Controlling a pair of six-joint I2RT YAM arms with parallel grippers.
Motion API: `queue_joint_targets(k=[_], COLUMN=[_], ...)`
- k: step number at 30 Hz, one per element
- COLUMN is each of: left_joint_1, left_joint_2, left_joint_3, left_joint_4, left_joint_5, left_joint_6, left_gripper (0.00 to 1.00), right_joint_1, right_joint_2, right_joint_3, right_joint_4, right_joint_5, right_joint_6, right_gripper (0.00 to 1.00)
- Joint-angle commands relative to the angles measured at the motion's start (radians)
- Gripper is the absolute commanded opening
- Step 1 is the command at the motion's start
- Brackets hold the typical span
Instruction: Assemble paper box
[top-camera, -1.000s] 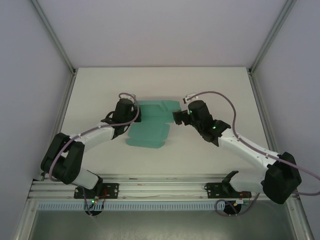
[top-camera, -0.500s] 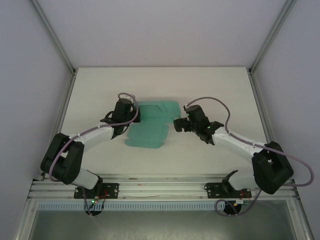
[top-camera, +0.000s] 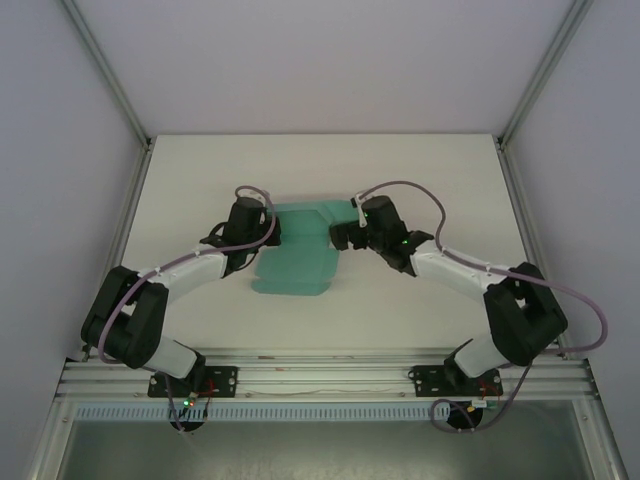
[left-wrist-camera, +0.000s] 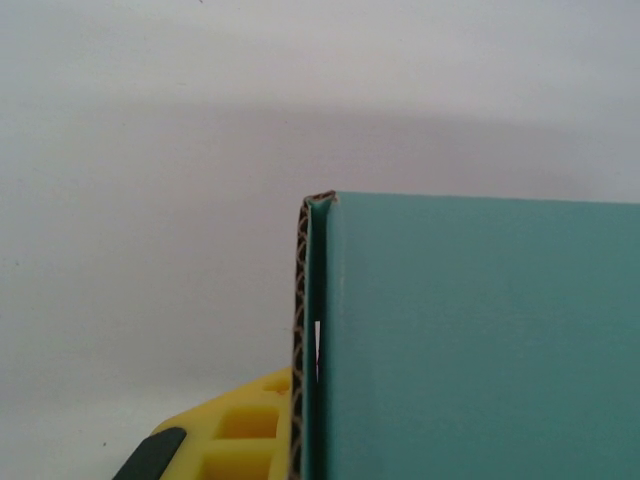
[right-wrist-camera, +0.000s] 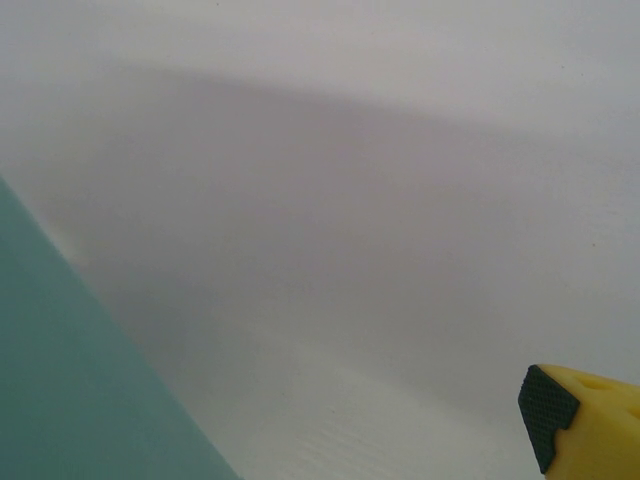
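The teal paper box (top-camera: 297, 258) lies as a partly folded sheet in the middle of the white table. My left gripper (top-camera: 263, 232) is at its left edge, shut on a raised flap. In the left wrist view the flap's corrugated edge (left-wrist-camera: 297, 320) stands upright beside one yellow finger (left-wrist-camera: 235, 430), and teal card (left-wrist-camera: 480, 340) hides the other finger. My right gripper (top-camera: 340, 236) is open at the sheet's upper right corner. In the right wrist view a yellow finger (right-wrist-camera: 590, 415) with a black pad shows at the lower right, and teal card (right-wrist-camera: 70, 390) at the lower left.
The white table (top-camera: 430, 170) is bounded by grey enclosure walls with metal corner posts (top-camera: 527, 90). A metal rail (top-camera: 320, 372) with both arm bases runs along the near edge.
My right arm has swung left, bringing its open gripper from beside the sheet to over its upper right corner. The left arm and its grip have not moved.
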Motion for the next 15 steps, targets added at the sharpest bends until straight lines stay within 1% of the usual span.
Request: queue_joint_targets(k=[1,7,9,12,15], left_joint_1=[0.001,0.001,0.001,0.001,0.001], left_joint_2=[0.019,0.056,0.055,0.052,0.050], left_joint_3=[0.041,0.066,0.061,0.063,0.061], left_joint_4=[0.023,0.000,0.007,-0.009,-0.024], left_joint_5=[0.032,0.039,0.037,0.021,0.006], left_joint_6=[-0.033,-0.048,-0.052,-0.052,-0.045], left_gripper=[0.00,0.00,0.00,0.00,0.00], right_joint_1=[0.021,0.080,0.096,0.100,0.100], right_joint_2=[0.033,0.126,0.150,0.154,0.106], right_joint_3=[0.012,0.014,0.019,0.018,-0.006], right_joint_4=[0.100,0.226,0.238,0.233,0.224], right_joint_5=[0.051,0.364,0.436,0.475,0.443], right_joint_6=[-0.035,-0.054,-0.073,-0.060,-0.059], right_gripper=[1.00,1.00,1.00,1.00,1.00])
